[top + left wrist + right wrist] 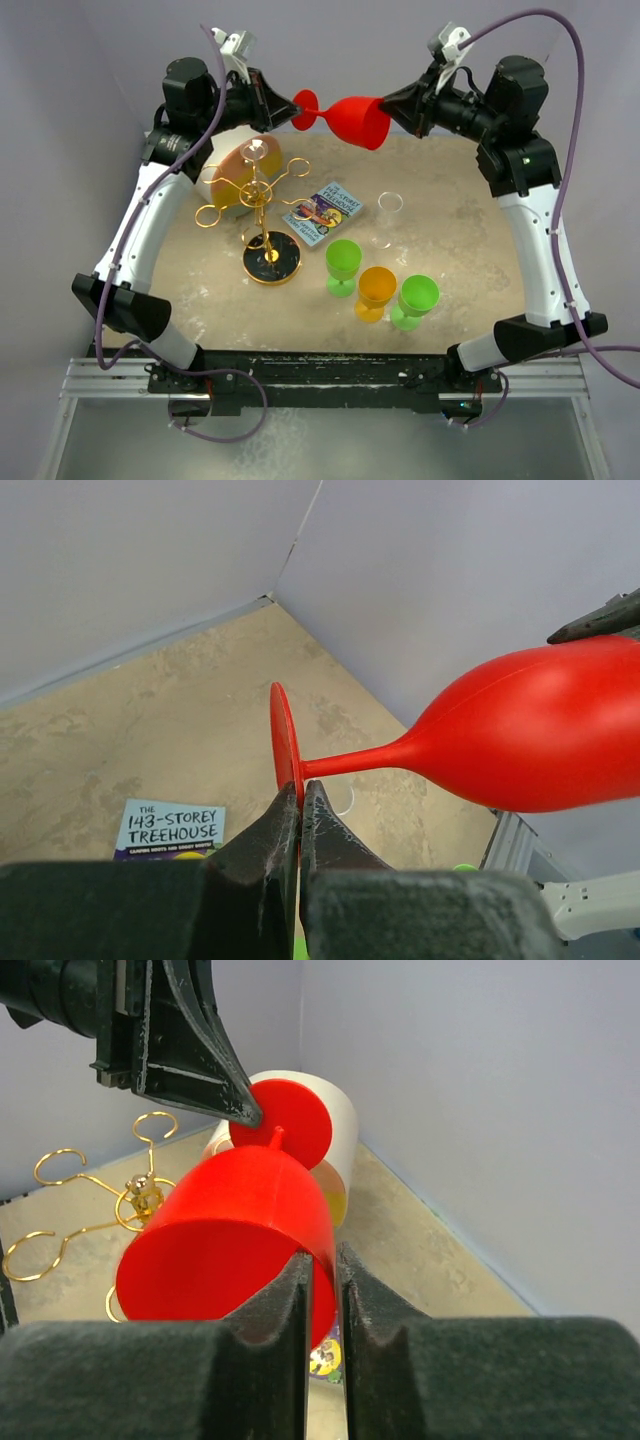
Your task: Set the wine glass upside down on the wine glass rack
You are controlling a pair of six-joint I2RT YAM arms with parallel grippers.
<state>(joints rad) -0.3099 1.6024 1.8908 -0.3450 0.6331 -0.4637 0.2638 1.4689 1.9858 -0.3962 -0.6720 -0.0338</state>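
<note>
A red wine glass (pixel 352 118) hangs on its side in the air above the back of the table, held between both grippers. My left gripper (pixel 296 108) is shut on the edge of its round foot (pixel 283 730). My right gripper (pixel 388 105) is shut on the rim of its bowl (pixel 230 1230), one finger inside and one outside. The gold wire wine glass rack (pixel 262 200) stands below and left of the glass on its round black base (pixel 272 265). Its ring arms also show in the right wrist view (pixel 100 1190).
A big white cylinder (pixel 228 165) lies behind the rack. A book (pixel 325 213) lies right of the rack, with a clear glass (pixel 390 203) beyond it. Two green glasses (pixel 343 262) (pixel 418 298) and an orange one (pixel 377 290) stand near the front middle.
</note>
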